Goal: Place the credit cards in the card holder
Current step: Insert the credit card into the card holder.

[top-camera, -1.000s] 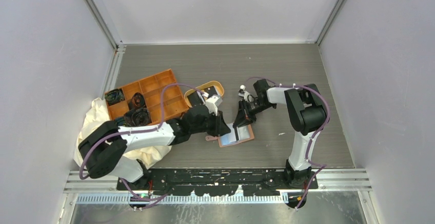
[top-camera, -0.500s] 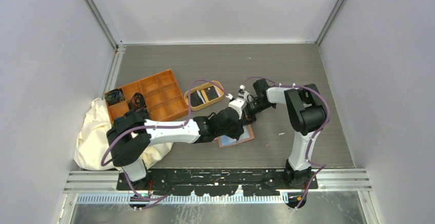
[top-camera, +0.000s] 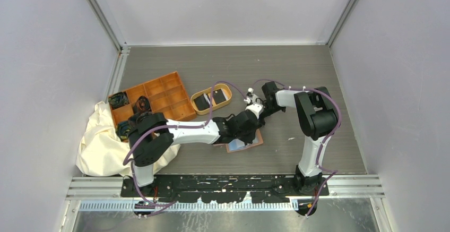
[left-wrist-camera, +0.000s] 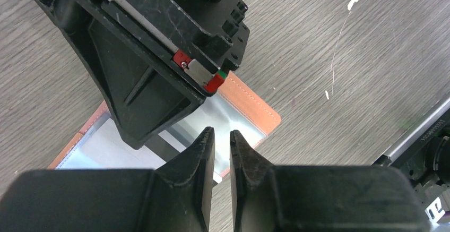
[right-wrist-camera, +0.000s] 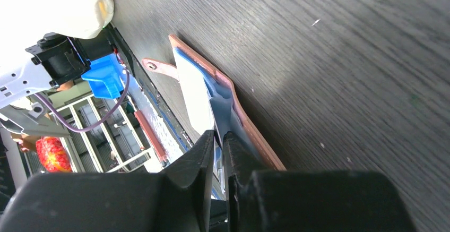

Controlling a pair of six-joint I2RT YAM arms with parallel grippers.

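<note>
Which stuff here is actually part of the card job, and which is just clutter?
Job:
- credit cards, lying in the oval tray
- card holder, lying open
- right pincer, pinching the holder's bluish inner pocket

Lying about:
- orange compartment tray
- dark bits in its compartments
- cream cloth

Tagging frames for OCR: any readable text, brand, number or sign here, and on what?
Nothing reads with certainty.
White print on the black bar, right edge of the left wrist view: too small and tilted to read.
White mark on the black part below it: cut off by the frame.
credit cards in the oval tray: too small to tell.
card holder: no print showing.
</note>
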